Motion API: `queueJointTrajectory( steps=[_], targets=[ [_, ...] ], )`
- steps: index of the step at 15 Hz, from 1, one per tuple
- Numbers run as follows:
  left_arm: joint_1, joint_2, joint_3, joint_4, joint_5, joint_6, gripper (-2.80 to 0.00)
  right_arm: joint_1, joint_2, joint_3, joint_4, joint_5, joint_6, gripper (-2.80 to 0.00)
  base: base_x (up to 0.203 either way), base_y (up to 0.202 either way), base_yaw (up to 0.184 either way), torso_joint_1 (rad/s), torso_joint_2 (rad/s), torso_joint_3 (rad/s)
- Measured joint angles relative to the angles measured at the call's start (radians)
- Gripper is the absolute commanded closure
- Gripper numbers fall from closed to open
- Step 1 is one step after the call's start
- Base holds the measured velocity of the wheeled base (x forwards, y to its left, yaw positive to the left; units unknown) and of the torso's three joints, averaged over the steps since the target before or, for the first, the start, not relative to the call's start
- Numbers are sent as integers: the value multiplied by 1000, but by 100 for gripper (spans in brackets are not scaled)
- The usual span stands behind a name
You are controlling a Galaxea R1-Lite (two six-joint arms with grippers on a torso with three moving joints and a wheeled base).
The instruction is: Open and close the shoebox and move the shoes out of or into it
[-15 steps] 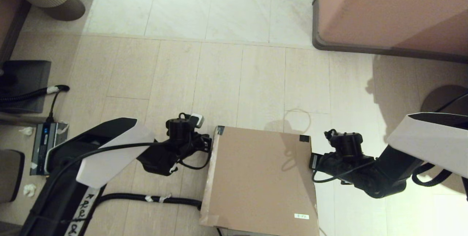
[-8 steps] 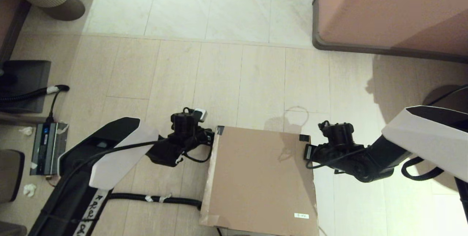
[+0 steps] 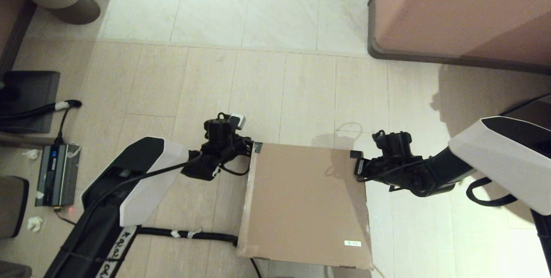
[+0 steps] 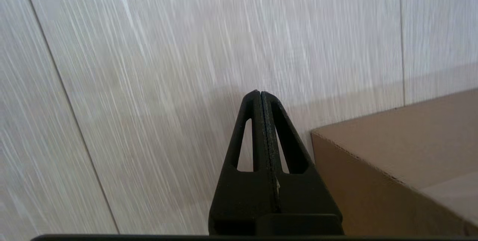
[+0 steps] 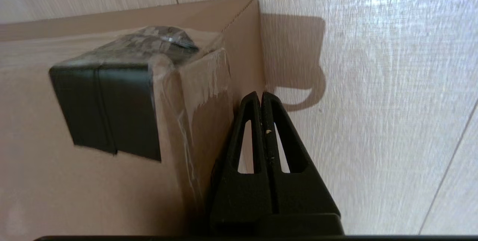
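Shoebox (image 3: 303,205), contents hidden by lid

shoebox (image 3: 303,205) near edge in view, lid hiding its inside

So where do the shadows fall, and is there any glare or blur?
Head view: arm shadows fall on the shoebox lid and the floor beyond it. Left wrist view: floor streaked with blur behind the left gripper. Right wrist view: glare on the clear tape, the right gripper shadowed on the floor.
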Motion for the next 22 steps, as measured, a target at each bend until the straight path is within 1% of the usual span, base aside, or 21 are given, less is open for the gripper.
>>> queueJointTrajectory(
  steps=[2,4,6,8,11,13,15,16,17,18,19,20,21,22],
  targets=[
    [0,5,-14,-9,0,-6,0,0,7,-39,0,-3,21,0,0,0,0,0,0,0],
    [4,2,-3,-26,22,-30,0,-6,4,-34,-5,-6,27,0,0,0,0,0,0,0],
    [18,-22,66,-23,43,-37,0,-19,-14,26,-14,-4,21,0,0,0,0,0,0,0],
    [41,-47,162,-40,52,-39,0,-42,-38,106,-39,-5,17,0,0,0,0,0,0,0],
    [77,-93,262,-111,57,-43,0,-81,-82,217,-153,-3,11,0,0,0,0,0,0,0],
    [95,-132,309,-114,57,-42,0,-112,-108,254,-160,-1,6,0,0,0,0,0,0,0],
    [101,-175,408,-115,51,-44,0,-125,-120,309,-165,7,-19,0,0,0,0,0,0,0],
    [100,-193,460,-118,42,-49,0,-129,-124,342,-180,26,-26,0,0,0,0,0,0,0],
    [91,-210,515,-129,22,-72,0,-129,-124,382,-215,67,-28,0,0,0,0,0,0,0],
    [73,-223,554,-149,-4,-122,0,-125,-117,415,-276,121,-30,0,0,0,0,0,0,0],
    [57,-230,573,-160,-25,-164,0,-125,-102,432,-335,153,-35,0,0,0,0,0,0,0],
    [44,-235,584,-163,-53,-185,0,-125,-78,446,-406,172,-38,0,0,0,0,0,0,0],
    [33,-237,592,-161,-78,-193,0,-125,-57,452,-462,180,-39,0,0,0,0,0,0,0],
    [17,-238,596,-158,-90,-203,0,-114,-39,456,-485,184,-38,0,0,0,0,0,0,0]
  ],
)
